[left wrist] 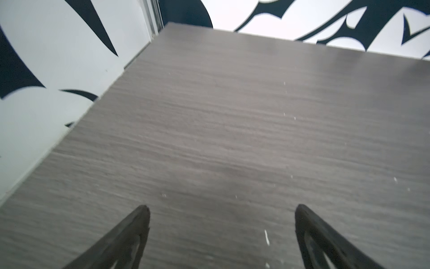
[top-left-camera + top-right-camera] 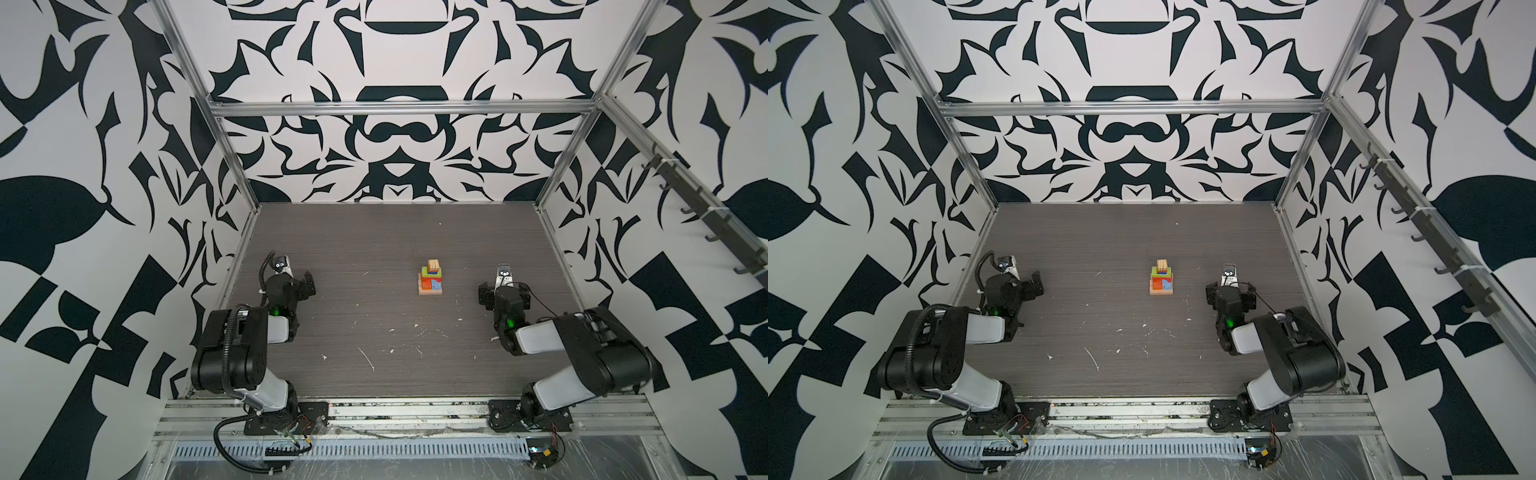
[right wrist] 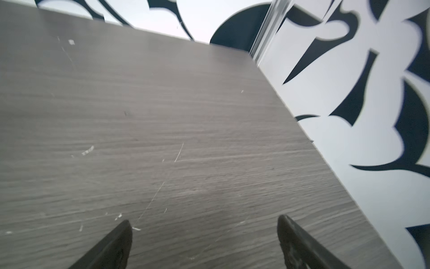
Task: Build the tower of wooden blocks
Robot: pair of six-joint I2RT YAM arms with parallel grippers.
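Left end effector (image 1: 222,207): jaws spread wide, nothing between them, only bare bench (image 1: 232,116) ahead of it in the wrist view. Right end effector (image 3: 204,219): likewise wide and empty. Left arm (image 2: 232,353) and right arm (image 2: 590,353) sit folded at the elbow over the near edge of the bench, each on its own side, wrists low and pointing toward the far wall. Tower (image 2: 431,279) stands upright mid-bench between them, well apart from either, in both top views. It has a tan slab at the foot, red, orange and light blue blocks above, then lime green and dark blue, and a tan block on top. No loose block shows on the bench, only white flecks (image 2: 368,359). Judgement: stacking appears finished and the arms drawn aside. Any next move calls only for keeping clear of the pile.
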